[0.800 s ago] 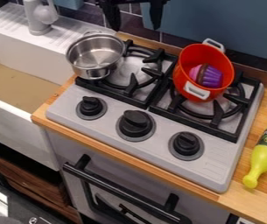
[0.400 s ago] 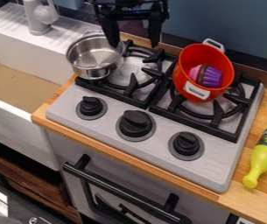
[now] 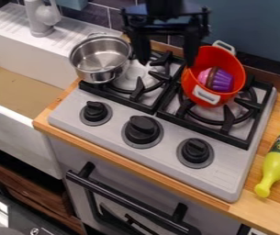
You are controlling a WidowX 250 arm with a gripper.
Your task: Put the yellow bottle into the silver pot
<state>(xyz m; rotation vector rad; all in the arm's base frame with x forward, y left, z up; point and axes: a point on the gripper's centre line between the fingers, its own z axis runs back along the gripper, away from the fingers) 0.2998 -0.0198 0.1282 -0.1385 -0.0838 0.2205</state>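
End effector [image 3: 166, 64] over hob [image 3: 166, 131], nr red pot [image 3: 216, 55] w/ cupcake [image 3: 221, 80].

Pot [image 3: 95, 75] is sited far left on stove [image 3: 114, 128], cupcake [image 3: 221, 80] contained in bucket [image 3: 219, 57] far right; bottle [image 3: 277, 166] laid right of stove.

The top edge cuts off the arm [image 3: 164, 7] above the hand [image 3: 166, 63], whose right-side finger in the view hides a bit of the red pot's rim. The red pot [image 3: 194, 85] covers part of the burner [image 3: 210, 120] beneath it; the silver pot [image 3: 99, 57] hides a corner of the stove grate. The right edge clips the yellow bottle [image 3: 278, 165] and the surface [image 3: 276, 206]. The faucet [image 3: 42, 16] runs past the top edge, the sink [image 3: 19, 89] past the left, the oven door [image 3: 120, 202] past the bottom.
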